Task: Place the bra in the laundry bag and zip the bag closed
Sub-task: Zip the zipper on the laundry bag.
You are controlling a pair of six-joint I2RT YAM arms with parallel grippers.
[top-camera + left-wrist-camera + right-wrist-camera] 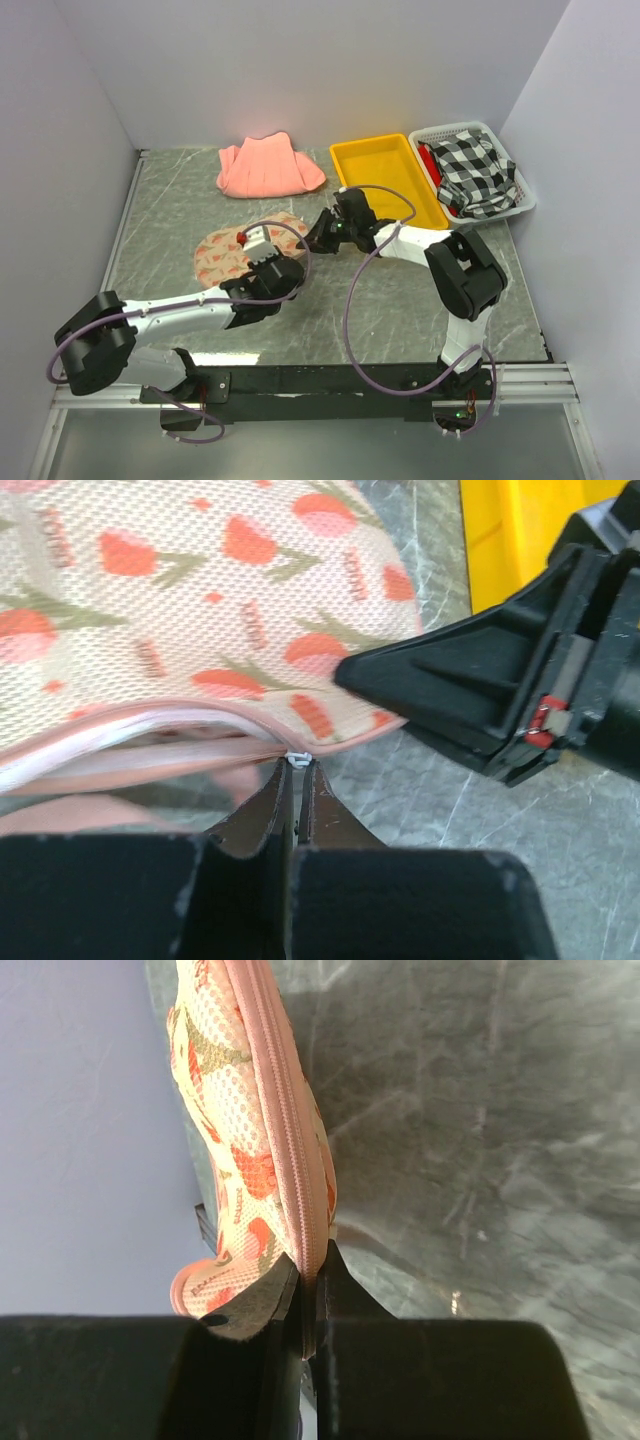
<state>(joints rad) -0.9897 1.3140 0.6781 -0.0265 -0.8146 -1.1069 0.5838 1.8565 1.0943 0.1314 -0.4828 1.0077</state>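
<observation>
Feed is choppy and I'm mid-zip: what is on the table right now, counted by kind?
Loose cloths: 2, pink folded cloth and checked cloth
Bags: 1, laundry bag
Containers: 2, yellow tray and white basket
Total: 5

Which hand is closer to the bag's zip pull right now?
Left. The left hand is shut with its tips right on the zip pull. The right hand pinches the pink edge of the bag, a short way along from the pull.
</observation>
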